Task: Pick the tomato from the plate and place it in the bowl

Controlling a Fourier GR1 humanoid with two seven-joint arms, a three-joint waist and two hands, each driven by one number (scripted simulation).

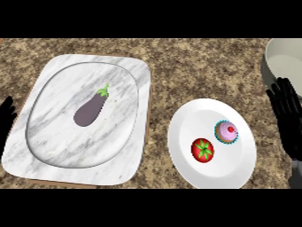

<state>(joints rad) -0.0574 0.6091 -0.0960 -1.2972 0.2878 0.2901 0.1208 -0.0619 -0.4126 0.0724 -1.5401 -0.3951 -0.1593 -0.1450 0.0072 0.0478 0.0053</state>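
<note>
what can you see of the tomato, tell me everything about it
The tomato is small, round and glossy red, with a green star-shaped calyx on top facing the camera. It looks whole and sits on the lower left part of the white plate, its only visible support. A cupcake with pink icing and a teal wrapper lies just up and to its right, close by; whether they touch is unclear. Neither hand touches it; the right hand is open beside the plate.

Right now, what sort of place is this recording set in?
Most likely a kitchen counter: a speckled stone countertop, a white plate holding a tomato and cupcake, and a bowl.
</note>
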